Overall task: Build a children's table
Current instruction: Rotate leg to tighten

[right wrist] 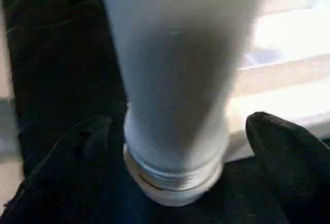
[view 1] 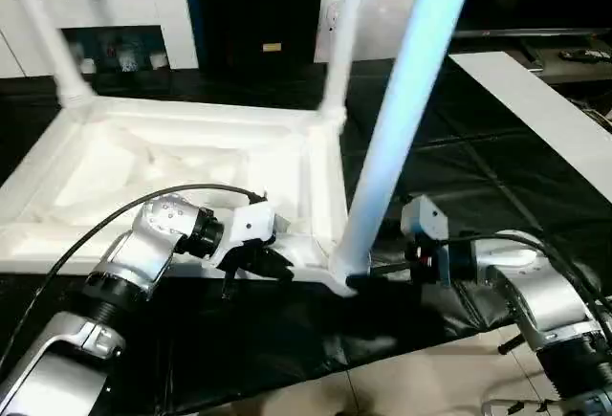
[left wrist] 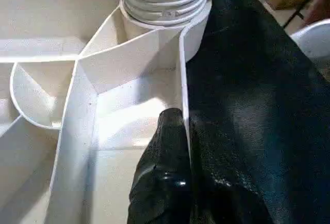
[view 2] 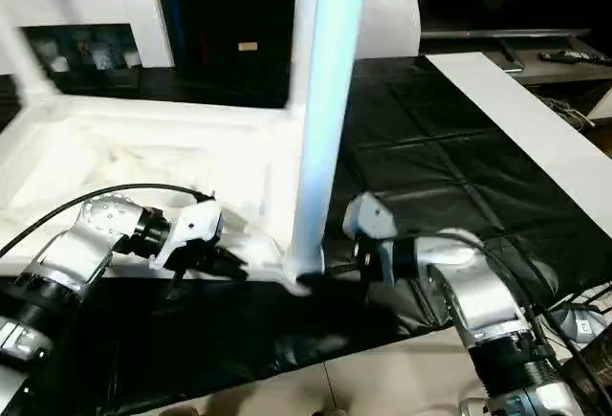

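**Near-corner leg seated; left gripper clamped on rim, right gripper spread at leg base**

The tabletop (view 1: 172,172) lies upside down on a black sheet (view 1: 287,339), its ribbed underside facing up. Three white legs stand upright in corner sockets: one at the far left corner (view 1: 48,38), one at the far right corner (view 1: 344,33), and one at the near right corner (view 1: 402,120), closest to the robot. The near leg's threaded collar (left wrist: 165,0) sits in its round socket at the corner.

The left gripper (view 1: 263,263) is at the tabletop's near edge, just left of that corner. Its black fingers (left wrist: 165,172) are pressed together on the thin upright rim wall, one inside the rim, the other against the outer face.

The right gripper (right wrist: 178,147) faces the base of the near leg from the right side. Its jaws stand wide apart, one finger on either side of the leg's lower end, and hold nothing.

A white board (view 1: 545,115) lies on the sheet to the right, well apart from the table. White cabinets (view 1: 105,24) stand behind. Tiled floor (view 1: 402,387) shows at the near edge.
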Tool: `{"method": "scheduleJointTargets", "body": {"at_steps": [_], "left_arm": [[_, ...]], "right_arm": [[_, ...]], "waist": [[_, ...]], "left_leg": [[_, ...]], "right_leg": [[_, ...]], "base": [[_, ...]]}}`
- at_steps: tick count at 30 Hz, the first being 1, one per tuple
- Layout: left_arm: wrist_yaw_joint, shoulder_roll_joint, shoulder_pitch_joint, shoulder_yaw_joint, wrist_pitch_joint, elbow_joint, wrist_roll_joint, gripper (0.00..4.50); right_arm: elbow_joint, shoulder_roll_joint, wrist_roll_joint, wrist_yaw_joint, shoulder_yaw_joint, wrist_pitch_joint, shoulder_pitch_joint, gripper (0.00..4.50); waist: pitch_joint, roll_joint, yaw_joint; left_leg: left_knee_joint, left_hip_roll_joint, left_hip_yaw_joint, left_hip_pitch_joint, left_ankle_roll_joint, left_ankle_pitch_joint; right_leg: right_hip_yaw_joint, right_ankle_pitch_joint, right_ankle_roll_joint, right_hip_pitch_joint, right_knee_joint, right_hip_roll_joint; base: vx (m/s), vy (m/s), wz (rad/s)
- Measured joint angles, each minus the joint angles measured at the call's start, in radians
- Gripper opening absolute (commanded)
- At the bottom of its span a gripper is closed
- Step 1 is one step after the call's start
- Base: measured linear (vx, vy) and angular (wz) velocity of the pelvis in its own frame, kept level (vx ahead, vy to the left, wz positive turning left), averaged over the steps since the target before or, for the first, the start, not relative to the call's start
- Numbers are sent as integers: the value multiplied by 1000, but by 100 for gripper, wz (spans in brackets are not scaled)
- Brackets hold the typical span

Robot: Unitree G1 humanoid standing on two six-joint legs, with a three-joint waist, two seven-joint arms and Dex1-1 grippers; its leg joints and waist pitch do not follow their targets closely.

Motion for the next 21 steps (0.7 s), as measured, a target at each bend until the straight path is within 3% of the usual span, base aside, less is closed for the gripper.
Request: {"method": "scheduleJointTargets", "body": {"at_steps": [14, 21], "left_arm": [[-33, -7, -10, -13, -43, 25, 0, 0], [-41, -7, -10, -14, -43, 26, -4, 0]], "right_arm": [[41, 10, 5, 59, 27, -16, -23, 296], [46, 11, 18, 71, 25, 7, -24, 275]], "waist": [[0, -1, 2], [0, -2, 3]], "left_leg": [[0, 0, 1, 0, 0, 0], [1, 0, 1, 0, 0, 0]], "right_leg": [[0, 0, 0, 0, 1, 0], [0, 0, 0, 0, 1, 0]], "base": [[0, 0, 0], [0, 0, 0]]}}
